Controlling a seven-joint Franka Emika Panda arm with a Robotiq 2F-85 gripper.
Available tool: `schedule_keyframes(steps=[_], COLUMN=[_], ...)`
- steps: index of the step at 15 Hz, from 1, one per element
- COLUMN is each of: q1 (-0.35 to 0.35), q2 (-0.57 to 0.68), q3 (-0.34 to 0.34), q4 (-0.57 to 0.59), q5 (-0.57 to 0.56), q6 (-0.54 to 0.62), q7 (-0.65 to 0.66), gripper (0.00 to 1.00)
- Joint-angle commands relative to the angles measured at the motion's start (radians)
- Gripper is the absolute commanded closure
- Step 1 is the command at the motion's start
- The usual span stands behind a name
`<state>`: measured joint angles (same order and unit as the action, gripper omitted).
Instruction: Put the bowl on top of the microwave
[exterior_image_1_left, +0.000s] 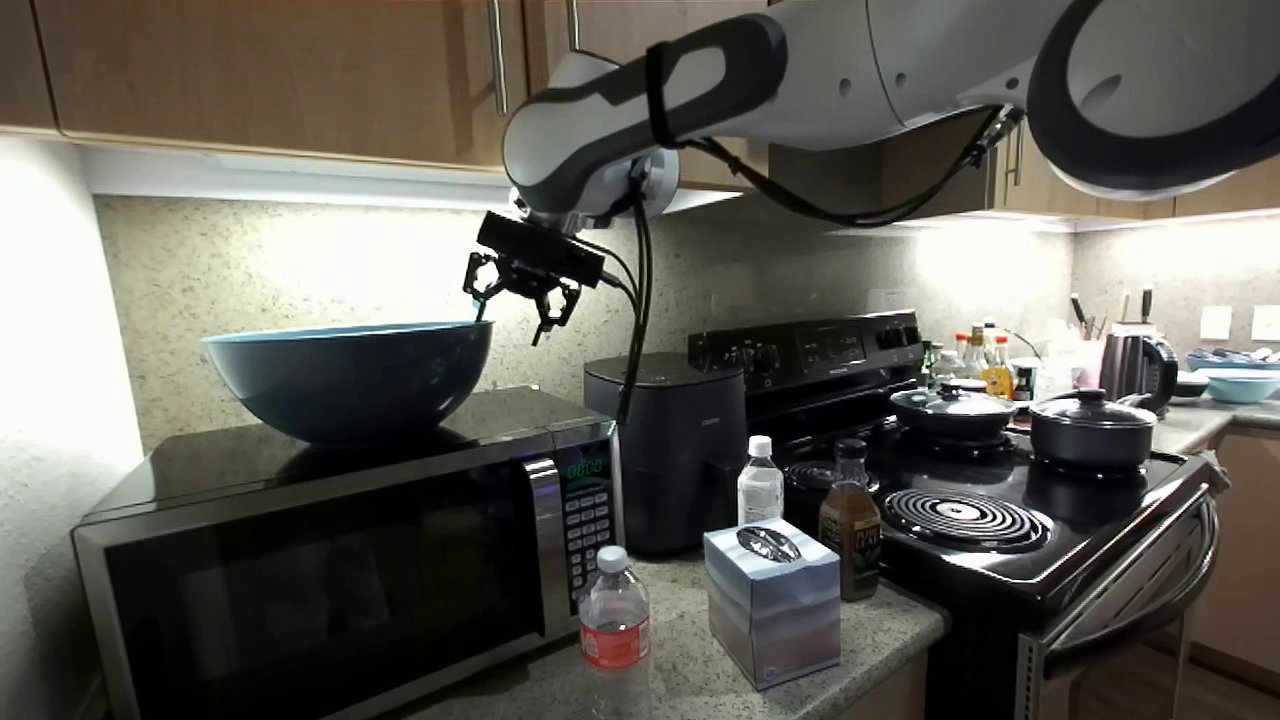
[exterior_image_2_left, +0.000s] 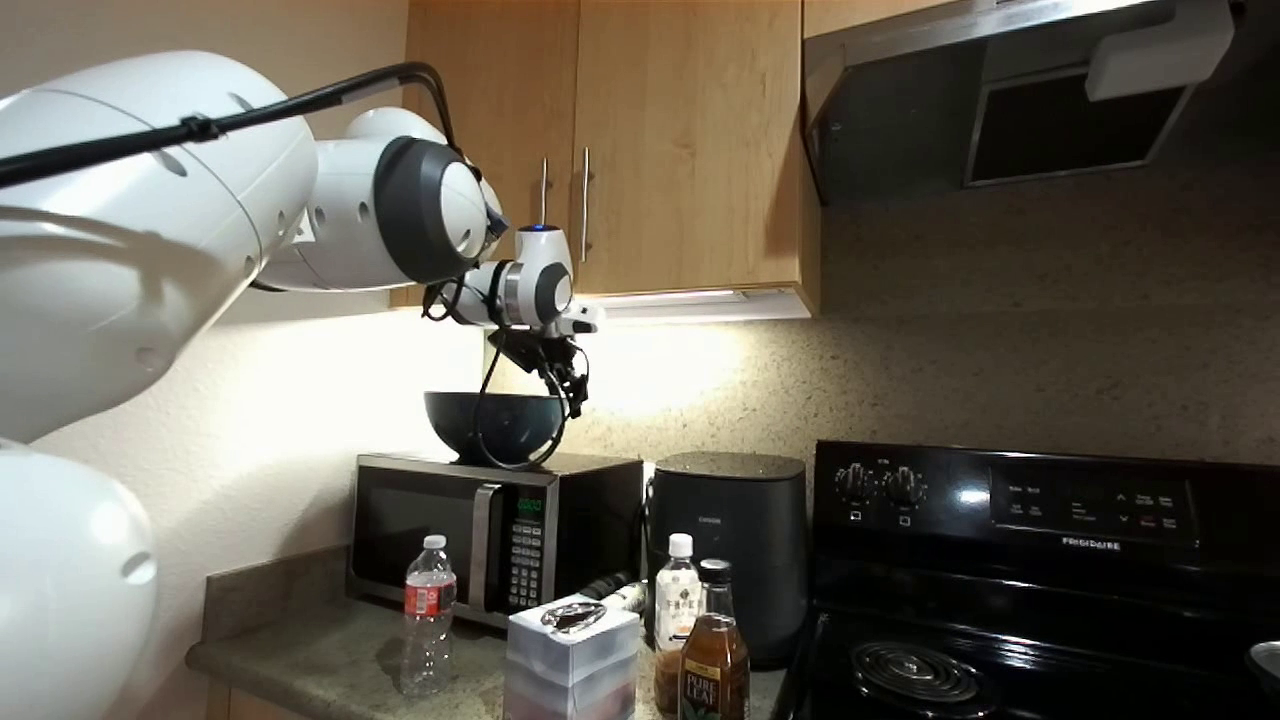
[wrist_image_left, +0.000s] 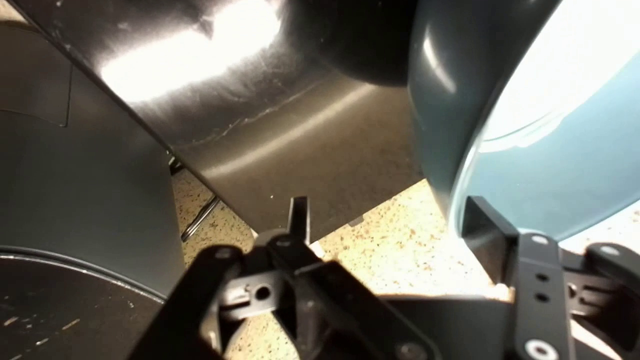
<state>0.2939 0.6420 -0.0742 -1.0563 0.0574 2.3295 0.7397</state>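
The large dark teal bowl sits upright on top of the silver-and-black microwave. In an exterior view the bowl also rests on the microwave's top. My gripper is open at the bowl's rim on the side toward the air fryer. In the wrist view the gripper has its jaws wide apart with the bowl's rim between them. One finger overlaps the bowl's light rim, apparently just inside the bowl; contact cannot be told. The other finger is outside it, over the microwave's top.
A tall black air fryer stands beside the microwave. Wooden cabinets hang close above the arm. A water bottle, a tissue box and a tea bottle stand on the counter. The stove holds black pots.
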Motion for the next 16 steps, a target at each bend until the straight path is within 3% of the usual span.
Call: schedule_keyframes(steps=[1,10,16], q1=[0.011,-0.019,-0.040], q2=[-0.052,-0.241,-0.408], q3=[-0.030,-0.065,-0.098], q4=[-0.032,-0.133,-0.291], q5=[-0.016,0.012,0.037], q6=[-0.047,-0.345,-0.374], q7=[0.059,0.014,0.035], gripper=[0.00,0.00,0.00])
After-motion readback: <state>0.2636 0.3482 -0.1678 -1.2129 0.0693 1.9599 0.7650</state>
